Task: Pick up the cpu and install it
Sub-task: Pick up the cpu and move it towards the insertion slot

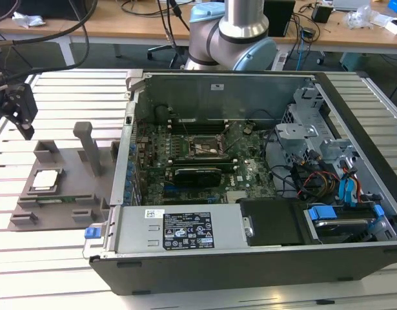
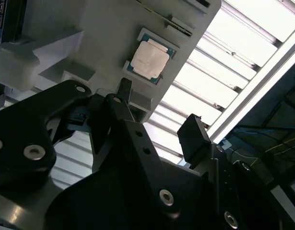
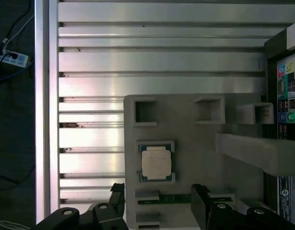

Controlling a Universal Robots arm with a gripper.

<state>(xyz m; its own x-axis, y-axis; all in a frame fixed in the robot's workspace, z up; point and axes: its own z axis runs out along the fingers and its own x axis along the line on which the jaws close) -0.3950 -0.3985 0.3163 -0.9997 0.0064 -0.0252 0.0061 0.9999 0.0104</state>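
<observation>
Nearest to us in the first wrist view is the gripper (image 3: 158,191); its two black fingers (image 3: 117,199) stand spread wide apart with nothing between them but open air; in the second wrist view the same fingers (image 2: 123,93) show parted and empty too. Just past the fingertips lies the cpu (image 3: 156,162), flat, its silvery plate facing up, seated in a shallow square recess of the grey plastic tray (image 3: 195,139); the gripper does not touch it. Beside that recess a thin green strip (image 3: 178,198) sits in a slot of the tray, perhaps a circuit board, though we cannot make it out well. Further on we see the tray's raised hollow blocks (image 3: 146,111), and beyond them the slatted metal table (image 3: 157,62) that bears the tray.

In the exterior view the gripper (image 1: 19,119) hangs at the exterior view's left edge, above the table and to the side of the tray, apart from the cpu (image 1: 44,180). To the exterior view's right of the tray stands the open computer case (image 1: 250,258); deeper inside it we see the motherboard (image 1: 250,174) with its dark socket (image 1: 204,147), nothing seated there; behind the case rises the arm's base (image 1: 240,32), and farthest off a wooden desk (image 1: 121,22) strewn with cables.
</observation>
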